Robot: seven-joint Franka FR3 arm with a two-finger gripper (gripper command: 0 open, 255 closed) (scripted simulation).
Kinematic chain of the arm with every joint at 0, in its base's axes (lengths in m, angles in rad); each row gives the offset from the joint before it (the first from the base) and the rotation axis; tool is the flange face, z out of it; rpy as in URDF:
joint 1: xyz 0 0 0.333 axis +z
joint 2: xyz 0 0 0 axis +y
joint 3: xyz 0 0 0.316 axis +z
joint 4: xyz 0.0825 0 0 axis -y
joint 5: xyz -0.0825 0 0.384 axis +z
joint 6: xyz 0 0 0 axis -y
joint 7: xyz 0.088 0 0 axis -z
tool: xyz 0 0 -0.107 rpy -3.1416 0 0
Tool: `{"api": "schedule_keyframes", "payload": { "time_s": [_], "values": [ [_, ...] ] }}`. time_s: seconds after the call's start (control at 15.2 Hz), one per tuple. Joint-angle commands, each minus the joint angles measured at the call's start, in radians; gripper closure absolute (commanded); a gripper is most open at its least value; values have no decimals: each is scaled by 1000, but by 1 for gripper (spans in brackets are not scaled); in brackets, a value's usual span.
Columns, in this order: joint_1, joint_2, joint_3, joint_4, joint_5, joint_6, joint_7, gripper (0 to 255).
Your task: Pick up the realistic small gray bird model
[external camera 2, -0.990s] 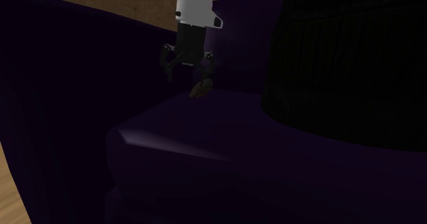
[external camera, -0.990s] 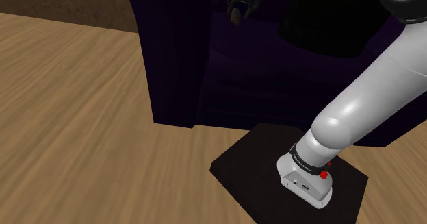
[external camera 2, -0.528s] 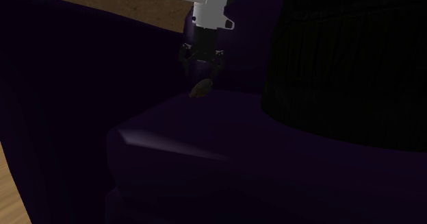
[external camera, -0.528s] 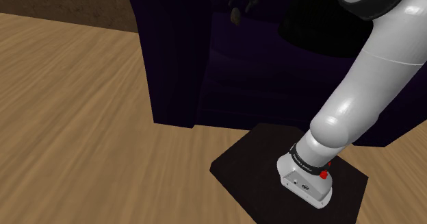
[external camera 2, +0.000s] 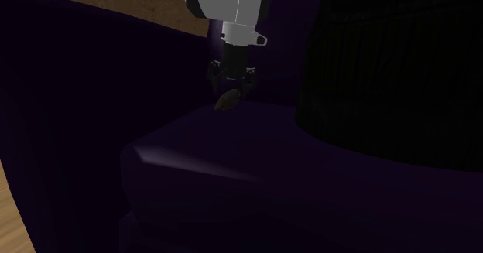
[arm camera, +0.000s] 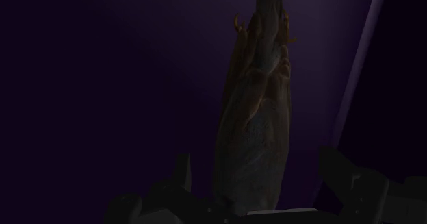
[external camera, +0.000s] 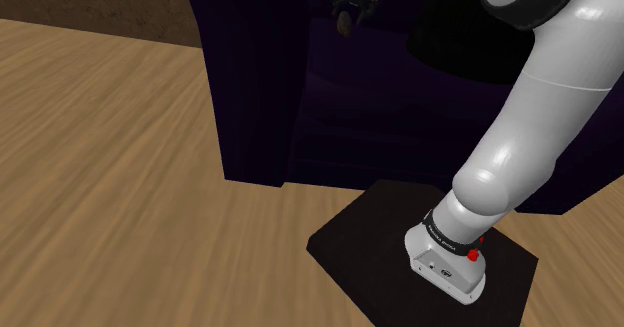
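The small bird model [external camera 2: 227, 100], grey-brown and slim, lies on the seat of a dark purple sofa [external camera 2: 232, 158]. In the shoulder view the bird [external camera: 343, 22] is a small pale shape far back on the sofa. My black gripper [external camera 2: 230, 87] points straight down just above it. In the wrist view the bird [arm camera: 254, 120] stretches lengthwise away from the hand, between the two fingers of the gripper [arm camera: 260, 188]. The fingers [arm camera: 181, 178] stand apart on either side of the bird's near end with a gap to each. The gripper [external camera: 352, 0] is open.
A large black cushion-like mass [external camera 2: 395, 66] rises on the seat close to the bird, on the second exterior view's right. The sofa's tall dark arm [external camera: 250, 75] stands between the wooden floor [external camera: 100, 175] and the seat. My black stand [external camera: 420, 265] sits by the sofa's front.
The hand shifted toward the second exterior view's right, turned about its axis and came down, so the fingers now straddle the bird. The upper arm shifted a little left in the shoulder view. The bird stayed put.
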Motion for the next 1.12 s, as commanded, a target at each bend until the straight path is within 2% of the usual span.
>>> {"api": "schedule_keyframes", "payload": {
  "time_s": [0.0, 0.07, 0.13, 0.73, 1.06],
  "values": [
    [2, -7, 1, -32, 0, 26, -2, 0],
    [2, -7, 1, -33, 0, 26, -2, 0],
    [3, -7, 1, -32, -1, 26, -1, 255],
    [2, -7, 1, -32, 0, 26, -2, 255],
    [-1, -2, -1, 41, -3, -43, 7, 255]
  ]
}}
